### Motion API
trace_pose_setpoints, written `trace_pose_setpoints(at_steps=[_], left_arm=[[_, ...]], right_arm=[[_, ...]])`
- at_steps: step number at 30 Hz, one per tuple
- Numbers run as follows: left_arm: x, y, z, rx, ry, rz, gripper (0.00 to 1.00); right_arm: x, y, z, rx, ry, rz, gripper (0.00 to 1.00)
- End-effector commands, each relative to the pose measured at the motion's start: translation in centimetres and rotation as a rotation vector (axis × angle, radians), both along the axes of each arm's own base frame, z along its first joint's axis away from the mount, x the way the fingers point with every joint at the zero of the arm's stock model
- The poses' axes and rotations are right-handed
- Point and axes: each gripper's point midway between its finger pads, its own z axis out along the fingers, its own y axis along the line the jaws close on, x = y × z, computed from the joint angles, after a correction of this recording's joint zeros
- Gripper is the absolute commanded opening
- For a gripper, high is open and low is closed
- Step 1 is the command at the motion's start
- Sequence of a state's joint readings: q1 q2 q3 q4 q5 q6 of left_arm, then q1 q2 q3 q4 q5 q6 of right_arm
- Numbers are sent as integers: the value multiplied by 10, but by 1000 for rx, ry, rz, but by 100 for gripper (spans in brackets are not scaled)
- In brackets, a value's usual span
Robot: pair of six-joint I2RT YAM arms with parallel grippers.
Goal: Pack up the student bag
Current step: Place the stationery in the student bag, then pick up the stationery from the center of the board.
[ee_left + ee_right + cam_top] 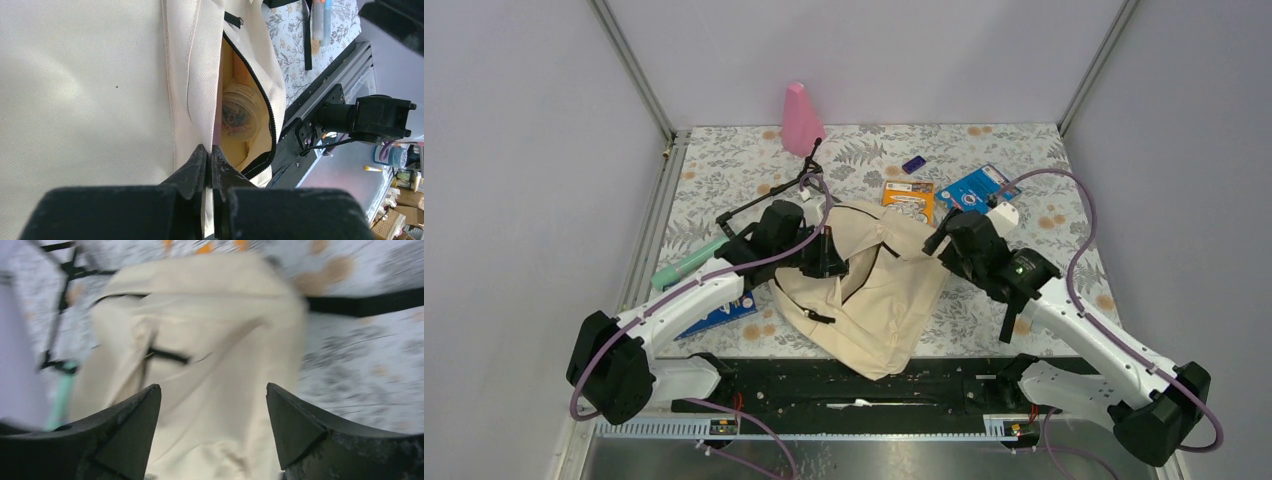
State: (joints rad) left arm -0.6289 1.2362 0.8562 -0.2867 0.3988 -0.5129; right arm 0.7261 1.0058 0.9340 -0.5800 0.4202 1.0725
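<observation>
Currently left gripper (210, 159) pinches the pocket edge of the student bag (90, 100); right gripper (213, 390) spread, empty; slipping fabric could shut the opening.

A desk (724, 170) covered in grey floral cloth carries loose items. At its far edge stands a pink cone-shaped object (801, 120). To the right lies a small purple object (913, 164), with an orange box (908, 196) just nearer and a blue packet (977, 187) beside that. A white part of the right gripper partly hides the packet's near corner. On the left lie a mint-green marker (686, 264), a thin black frame of rods (764, 198) and a flat blue item (724, 315), partly covered.
</observation>
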Motion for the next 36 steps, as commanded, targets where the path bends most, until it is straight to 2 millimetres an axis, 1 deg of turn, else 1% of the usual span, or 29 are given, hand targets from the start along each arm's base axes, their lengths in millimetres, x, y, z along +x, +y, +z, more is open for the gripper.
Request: trace_pose_setpoints(at_steps=[1, 5, 7, 9, 11, 14, 15, 16, 17, 22, 23, 24, 25, 27, 30, 34, 36], left_arm=[[15, -7, 55, -113, -198, 4, 0], [19, -2, 58, -93, -234, 21, 0], [23, 1, 55, -73, -250, 35, 0], [25, 1, 51, -61, -252, 41, 0], [27, -1, 48, -57, -244, 35, 0], [28, -5, 45, -63, -244, 19, 0], [29, -5, 43, -62, -245, 18, 0], [30, -6, 42, -61, -246, 16, 0], [30, -6, 40, -58, -244, 11, 0], [31, -8, 35, -51, -250, -5, 0], [31, -8, 35, -50, -253, -5, 0], [31, -7, 34, -47, -253, -4, 0], [31, -7, 33, -45, -252, -3, 0], [31, -7, 31, -43, -250, -5, 0], [31, -7, 31, -43, -249, -6, 0], [32, -7, 29, -39, -246, -4, 0], [32, -7, 29, -36, -244, -4, 0]], right_arm=[[6, -75, -14, -358, 53, -37, 88], [14, -100, -38, -344, 147, -54, 91], [14, -122, -44, -366, 180, -123, 98], [13, -144, -47, -406, 191, -184, 100], [9, -164, -51, -422, 208, -235, 100], [4, -190, -63, -364, 241, -299, 100], [0, -199, -69, -340, 261, -333, 100], [-6, -214, -73, -312, 278, -392, 100], [-11, -221, -78, -286, 285, -430, 100], [-34, -238, -102, -147, 286, -594, 100], [-41, -241, -110, -118, 300, -631, 100], [-43, -244, -112, -85, 295, -664, 100], [-46, -244, -118, -48, 298, -685, 100], [-47, -245, -126, -1, 293, -708, 99], [-51, -248, -138, -6, 336, -712, 95], [-50, -249, -145, -2, 366, -695, 90], [-49, -250, -146, -9, 372, -688, 86]])
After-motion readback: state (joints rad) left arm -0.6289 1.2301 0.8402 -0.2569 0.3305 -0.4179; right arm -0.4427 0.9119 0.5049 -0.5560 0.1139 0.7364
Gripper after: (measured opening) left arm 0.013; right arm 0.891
